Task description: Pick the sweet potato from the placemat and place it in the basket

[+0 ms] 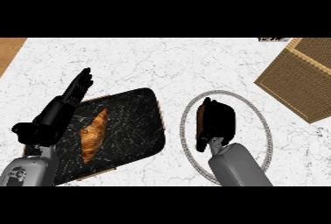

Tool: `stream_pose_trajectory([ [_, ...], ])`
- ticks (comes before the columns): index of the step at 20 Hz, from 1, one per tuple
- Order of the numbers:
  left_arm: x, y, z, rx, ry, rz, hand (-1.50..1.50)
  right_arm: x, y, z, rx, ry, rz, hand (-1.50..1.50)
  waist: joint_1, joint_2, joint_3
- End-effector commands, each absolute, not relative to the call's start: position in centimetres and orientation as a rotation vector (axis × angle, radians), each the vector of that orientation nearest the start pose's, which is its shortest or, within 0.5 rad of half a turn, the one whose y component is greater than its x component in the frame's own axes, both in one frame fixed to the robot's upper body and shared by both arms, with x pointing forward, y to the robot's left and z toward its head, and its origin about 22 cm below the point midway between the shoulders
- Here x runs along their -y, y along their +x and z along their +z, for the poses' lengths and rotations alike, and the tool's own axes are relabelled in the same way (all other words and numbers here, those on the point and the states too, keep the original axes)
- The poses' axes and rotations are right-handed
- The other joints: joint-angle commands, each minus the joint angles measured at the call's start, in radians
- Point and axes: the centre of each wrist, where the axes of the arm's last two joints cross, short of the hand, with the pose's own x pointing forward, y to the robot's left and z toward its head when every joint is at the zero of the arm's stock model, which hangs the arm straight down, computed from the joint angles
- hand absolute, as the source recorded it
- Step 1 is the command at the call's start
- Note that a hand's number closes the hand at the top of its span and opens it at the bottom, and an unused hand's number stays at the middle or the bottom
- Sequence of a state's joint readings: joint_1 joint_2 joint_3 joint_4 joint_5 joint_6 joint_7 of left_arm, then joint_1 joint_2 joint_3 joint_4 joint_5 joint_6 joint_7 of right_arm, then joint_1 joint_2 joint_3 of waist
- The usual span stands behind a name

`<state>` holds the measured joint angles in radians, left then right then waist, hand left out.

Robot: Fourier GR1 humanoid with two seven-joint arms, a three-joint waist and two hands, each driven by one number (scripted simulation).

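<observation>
A: What was hard to make out?

B: The right hand (214,124) lay over the inside of the round placemat (186,131), a pale ring near the desk's (161,61) front edge. A reddish-brown sliver showed along the hand's left side, likely the sweet potato (201,118), but the hand hid nearly all of it. The fingers seemed curled round it, though I couldn't see whether it touched the placemat.

A: Anything cut off?

B: The brown woven basket (301,76) ran out of view at the right near the far right corner, and a wooden patch (9,50) showed at the far left corner.

A: And the tray?

B: The dark tray (129,127) sat at the front left, tilted. An orange, pointed piece that looked like a croissant (94,135) lay on it, lengthwise.

A: The other hand?

B: The left hand (76,89) rested at the tray's far left corner, fingers straight and together, holding nothing.

A: Room to move?

B: The white marble was bare across the far middle, and between tray and placemat there was a narrow strip.
</observation>
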<state>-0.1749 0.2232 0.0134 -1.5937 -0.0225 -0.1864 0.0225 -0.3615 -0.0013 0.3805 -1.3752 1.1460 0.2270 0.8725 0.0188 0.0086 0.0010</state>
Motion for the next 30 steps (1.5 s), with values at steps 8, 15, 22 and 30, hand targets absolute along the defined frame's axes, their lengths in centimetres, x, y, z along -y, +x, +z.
stream_pose_trajectory([
  [8, -26.7, 27.8, 5.9, 1.698, 0.005, -0.393, 0.0, 7.6, 33.0, 8.7, 1.194, -0.904, 0.486, 1.5, 0.015, -0.007, 0.0],
  [15, -27.0, 29.0, 7.2, 1.689, 0.047, -0.384, 0.0, 5.4, 30.3, 14.8, 1.558, -0.921, 0.188, 1.5, -0.019, -0.016, -0.001],
  [22, -26.6, 28.0, 7.1, 1.684, 0.05, -0.368, 0.0, 4.8, 29.5, 19.8, 1.518, -1.007, 0.085, 1.5, -0.015, -0.013, -0.001],
  [30, -26.0, 27.8, 5.3, 1.686, 0.035, -0.385, 0.0, 7.5, 33.0, 23.9, 1.392, -1.183, 0.061, 1.5, -0.017, -0.01, -0.002],
])
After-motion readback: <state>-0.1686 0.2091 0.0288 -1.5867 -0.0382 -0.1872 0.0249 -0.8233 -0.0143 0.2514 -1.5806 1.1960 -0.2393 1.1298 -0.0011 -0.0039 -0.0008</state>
